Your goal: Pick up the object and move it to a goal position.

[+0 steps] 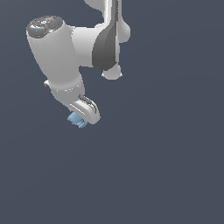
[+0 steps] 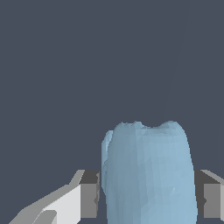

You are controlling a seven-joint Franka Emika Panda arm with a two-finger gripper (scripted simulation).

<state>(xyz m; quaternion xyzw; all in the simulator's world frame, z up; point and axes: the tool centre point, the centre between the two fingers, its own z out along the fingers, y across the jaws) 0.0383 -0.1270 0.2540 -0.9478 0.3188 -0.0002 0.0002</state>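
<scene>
A: Which step is this?

B: The carry, I'd judge. The end effector (image 2: 146,197) has its pads pressed against both sides of the pale-blue object (image 2: 148,175), which juts just beyond the fingertips.

A: Next?

B: Travel to the goal, unmarked here, keeping the grip firm.

No text, label, brand, number or sign can be read in either view. The arm (image 1: 61,52) carries no legible marking, and neither does the pale blue object (image 2: 148,175)
</scene>
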